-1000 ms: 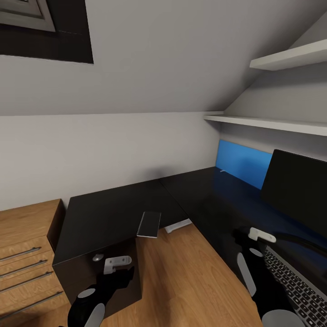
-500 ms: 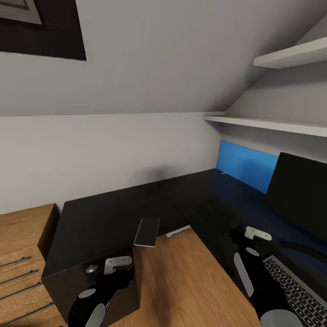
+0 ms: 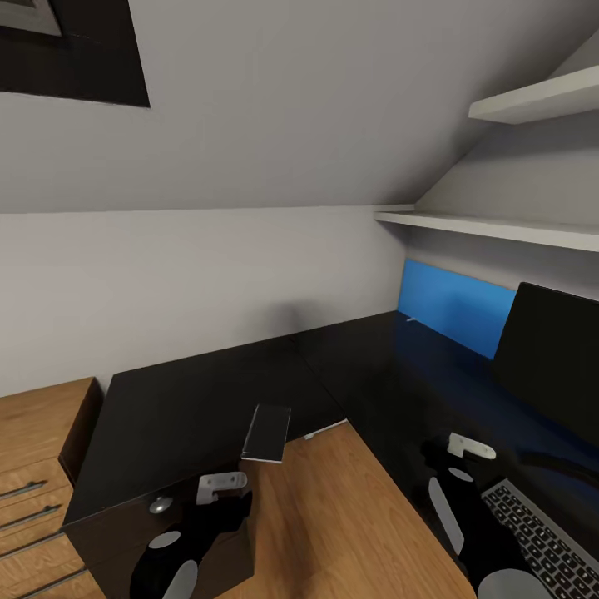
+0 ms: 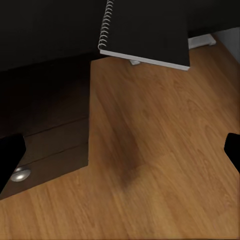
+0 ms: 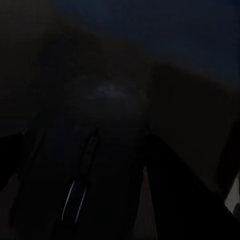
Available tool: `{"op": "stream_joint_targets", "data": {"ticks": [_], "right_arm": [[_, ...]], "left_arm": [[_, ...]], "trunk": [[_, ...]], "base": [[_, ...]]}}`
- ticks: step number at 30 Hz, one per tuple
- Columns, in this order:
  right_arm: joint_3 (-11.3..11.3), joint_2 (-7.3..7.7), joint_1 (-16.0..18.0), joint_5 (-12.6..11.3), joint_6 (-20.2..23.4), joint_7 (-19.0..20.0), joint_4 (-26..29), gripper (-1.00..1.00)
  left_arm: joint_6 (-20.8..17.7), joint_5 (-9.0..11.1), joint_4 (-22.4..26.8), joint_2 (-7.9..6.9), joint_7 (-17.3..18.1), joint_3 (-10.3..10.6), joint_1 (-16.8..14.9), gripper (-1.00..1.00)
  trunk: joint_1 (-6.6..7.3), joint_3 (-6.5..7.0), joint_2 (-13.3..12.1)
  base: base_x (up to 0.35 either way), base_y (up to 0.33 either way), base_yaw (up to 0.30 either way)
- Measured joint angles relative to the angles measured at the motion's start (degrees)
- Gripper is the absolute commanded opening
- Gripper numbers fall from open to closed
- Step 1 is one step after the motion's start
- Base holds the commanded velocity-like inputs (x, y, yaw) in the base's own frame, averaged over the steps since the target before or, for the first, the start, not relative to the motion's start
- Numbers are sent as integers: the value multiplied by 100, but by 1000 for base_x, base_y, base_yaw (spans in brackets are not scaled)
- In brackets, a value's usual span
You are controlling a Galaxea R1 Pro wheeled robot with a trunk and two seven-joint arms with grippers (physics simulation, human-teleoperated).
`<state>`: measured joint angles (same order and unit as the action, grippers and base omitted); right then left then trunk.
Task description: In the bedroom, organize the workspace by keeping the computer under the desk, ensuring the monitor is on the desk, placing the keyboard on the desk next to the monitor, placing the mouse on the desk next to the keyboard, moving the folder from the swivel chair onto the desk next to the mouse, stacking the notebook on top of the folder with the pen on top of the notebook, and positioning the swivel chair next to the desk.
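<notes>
mouse [image 5: 92, 165] | pinched in right gripper [image 5: 107, 175] | left gripper [image 4: 120, 150] spread, empty

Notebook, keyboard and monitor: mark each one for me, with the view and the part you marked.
notebook [image 3: 268, 431]: head view, middle of its dark cover, at the desk's front edge.
keyboard [image 3: 542, 541]: head view, on the black keys.
monitor [image 3: 556, 353]: head view, centre of the dark screen.

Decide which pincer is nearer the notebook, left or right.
Left. The left pincer sits just below the notebook, which overhangs the desk edge; the right pincer is off across the floor gap, by the keyboard.
</notes>
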<state>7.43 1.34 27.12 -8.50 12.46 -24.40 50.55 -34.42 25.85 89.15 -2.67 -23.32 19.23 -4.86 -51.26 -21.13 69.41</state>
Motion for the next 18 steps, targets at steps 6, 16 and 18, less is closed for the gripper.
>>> {"op": "stream_joint_targets", "data": {"ticks": [6, 16, 18], "right_arm": [[13, 245, 341, -20, -491, -5, -973, -100], [13, 303, 525, -24, -701, -7, -1351, -100], [13, 305, 532, -24, -707, -7, -1390, -100]], "left_arm": [[6, 10, -2, 0, 0, 78, 0, 100], [6, 9, -2, 0, 0, 94, 2, 100], [6, 9, -2, 0, 0, 94, 1, 100]], "trunk": [[0, 0, 0], [0, 0, 0], [0, 0, 0]], "base": [[4, -1, 0], [0, 0, 0], [0, 0, 0]]}}
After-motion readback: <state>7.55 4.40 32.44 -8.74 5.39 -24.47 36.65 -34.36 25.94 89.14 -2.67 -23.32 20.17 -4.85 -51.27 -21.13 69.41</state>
